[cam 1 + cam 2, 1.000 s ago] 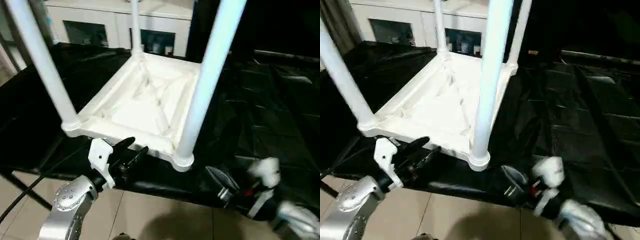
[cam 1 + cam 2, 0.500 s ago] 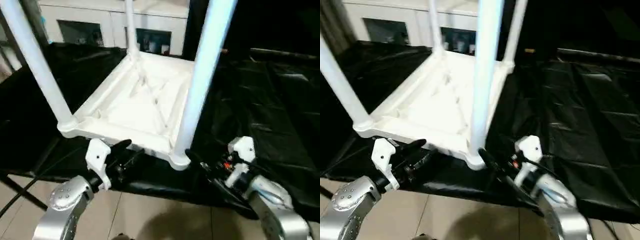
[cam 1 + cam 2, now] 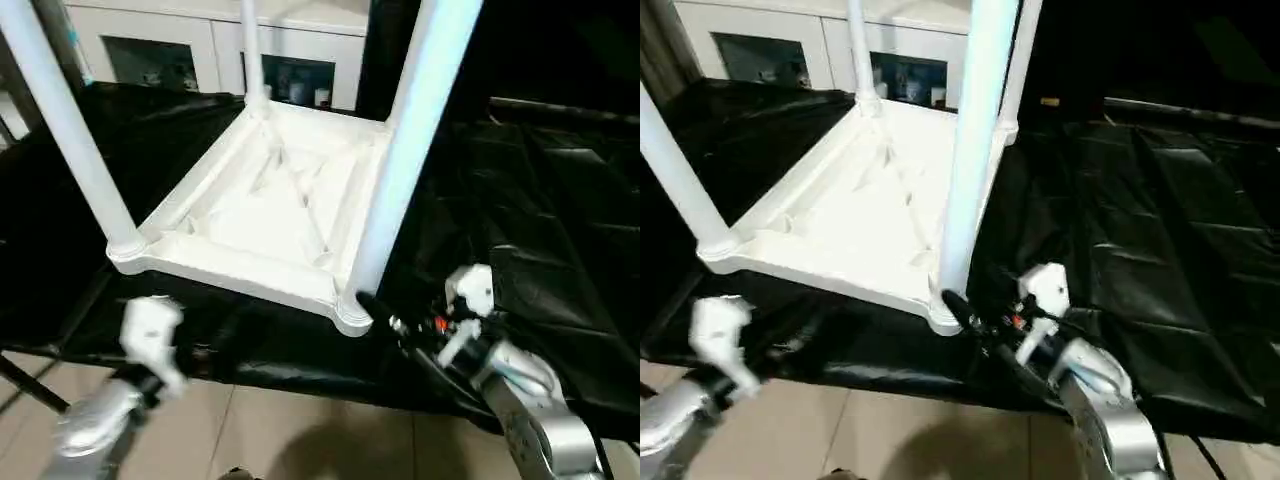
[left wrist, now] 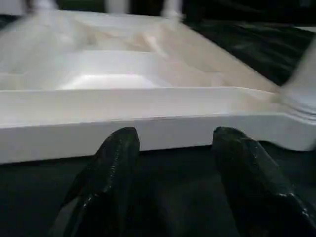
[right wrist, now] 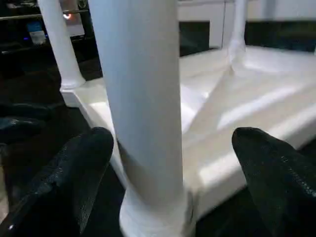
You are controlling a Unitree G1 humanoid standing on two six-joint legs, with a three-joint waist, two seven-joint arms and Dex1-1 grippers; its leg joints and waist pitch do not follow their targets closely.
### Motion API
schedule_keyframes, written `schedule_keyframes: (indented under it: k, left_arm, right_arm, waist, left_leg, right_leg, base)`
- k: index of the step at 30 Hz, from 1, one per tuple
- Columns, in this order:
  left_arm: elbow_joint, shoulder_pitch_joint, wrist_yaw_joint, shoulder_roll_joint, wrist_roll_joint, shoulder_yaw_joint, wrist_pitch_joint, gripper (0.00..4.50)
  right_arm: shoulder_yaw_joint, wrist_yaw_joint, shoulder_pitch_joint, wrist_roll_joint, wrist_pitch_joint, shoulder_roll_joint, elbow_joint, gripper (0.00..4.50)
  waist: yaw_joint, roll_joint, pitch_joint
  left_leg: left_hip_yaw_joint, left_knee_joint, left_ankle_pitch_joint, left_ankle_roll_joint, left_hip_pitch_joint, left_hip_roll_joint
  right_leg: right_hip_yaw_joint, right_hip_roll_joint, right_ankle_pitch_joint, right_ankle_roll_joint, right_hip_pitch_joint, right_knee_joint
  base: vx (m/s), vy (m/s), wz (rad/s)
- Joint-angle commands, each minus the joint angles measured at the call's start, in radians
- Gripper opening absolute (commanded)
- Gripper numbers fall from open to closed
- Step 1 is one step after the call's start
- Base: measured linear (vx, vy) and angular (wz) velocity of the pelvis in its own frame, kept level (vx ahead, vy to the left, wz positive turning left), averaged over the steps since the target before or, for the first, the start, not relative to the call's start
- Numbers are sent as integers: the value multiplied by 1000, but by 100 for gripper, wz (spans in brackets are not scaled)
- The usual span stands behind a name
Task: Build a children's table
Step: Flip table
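The children's table (image 3: 270,200) lies upside down on a black sheet, ribbed underside up, with its white legs standing in the corner sockets. The near right leg (image 3: 400,170) rises beside my right gripper (image 3: 385,325). In the right wrist view this leg (image 5: 143,108) stands between the open fingers (image 5: 84,163) of my right gripper, with a gap on each side. My left gripper (image 4: 173,143) is open and holds nothing; it faces the table's near rim (image 4: 148,126) from just in front. In the head views the left arm (image 3: 150,335) is blurred below the near left corner.
A white cabinet with glass doors (image 3: 190,50) stands behind the table. The black sheet (image 3: 540,200) stretches far to the right. Tiled floor (image 3: 300,440) shows below the front edge, with a dark stand leg (image 3: 30,385) at the left.
My right gripper has swung in from the lower right and now straddles the near right leg's base. My left gripper has pulled back, down and to the left, from the table's near rim.
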Motion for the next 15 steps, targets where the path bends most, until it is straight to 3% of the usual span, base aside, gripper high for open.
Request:
schedule_keyframes:
  k: [1, 2, 3, 6, 7, 8, 9, 10, 11, 12, 15]
  left_arm:
    - [-6, 16, 34, 17, -22, 78, -21, 308]
    - [-6, 16, 34, 17, -22, 78, -21, 308]
    - [-1, 16, 44, 19, -22, 93, -21, 308]
    - [42, -8, 116, 31, -6, 169, -34, 328]
    - [61, -24, 156, 37, 9, 197, -35, 341]
    - [99, -65, 212, 55, 27, 237, -26, 350]
    - [117, -86, 231, 64, 33, 249, -23, 354]
    - [141, -119, 254, 76, 35, 264, -6, 356]
    - [154, -137, 266, 82, 35, 272, 5, 356]
    - [154, -137, 266, 82, 35, 272, 5, 356]
    - [233, -233, 261, 136, 59, 256, 16, 394]
  right_arm:
    - [10, -1, -38, -34, -28, 6, 44, 431]
    - [10, -1, -38, -34, -28, 6, 44, 431]
    - [11, -10, -48, -42, -34, 11, 56, 431]
    - [0, -49, -99, -57, -46, 41, 121, 431]
    - [0, -54, -113, -58, -49, 49, 142, 431]
    - [-5, -62, -134, -51, -58, 65, 175, 431]
    - [-10, -64, -142, -45, -62, 71, 185, 431]
    - [-19, -71, -152, -37, -70, 80, 201, 401]
    - [-23, -76, -158, -33, -74, 85, 209, 401]
    - [-23, -76, -158, -33, -74, 85, 209, 401]
    - [-48, -82, -167, -16, -81, 96, 219, 370]
  waist:
    - [6, -1, -37]
    - [8, -6, -37]
    - [9, 1, -40]
    - [12, -3, -41]
    - [17, -14, -39]
    - [22, -15, -41]
    - [25, -14, -41]
    - [29, -16, -43]
    - [31, -12, -43]
    - [33, -15, -45]
    - [45, -9, -49]
  left_leg:
    - [-31, -90, -164, 19, 22, 68]
    - [-32, -90, -161, 20, 21, 68]
    - [-31, -90, -159, 17, 23, 67]
    - [-31, -90, -163, 5, 27, 68]
    - [-32, -91, -154, 5, 26, 67]
    - [-31, -89, -147, 5, 30, 67]
    - [-30, -89, -149, 3, 31, 66]
    - [-31, -90, -146, -2, 33, 67]
    - [-32, -91, -146, -8, 33, 68]
    - [-32, -91, -139, -15, 35, 68]
    - [-33, -90, -131, -32, 39, 66]
  right_leg:
    - [42, -100, 38, -166, 4, -80]
    - [41, -102, 43, -169, 5, -77]
    - [41, -101, 55, -168, 3, -75]
    - [41, -99, 83, -167, 1, -72]
    - [41, -101, 92, -167, 3, -70]
    - [41, -100, 106, -163, 2, -69]
    - [41, -99, 108, -158, 0, -70]
    - [41, -100, 123, -153, 1, -68]
    - [40, -100, 132, -150, 1, -66]
    - [38, -99, 152, -147, 1, -63]
    - [37, -97, 195, -130, 0, -59]
  base:
    - [0, 0, 0]
    - [0, 0, 0]
    - [0, 0, 0]
    - [0, 0, 0]
    - [0, 0, 0]
    - [0, 0, 0]
    - [0, 0, 0]
    - [0, 0, 0]
    - [0, 0, 0]
    - [0, 0, 0]
    - [0, 0, 0]
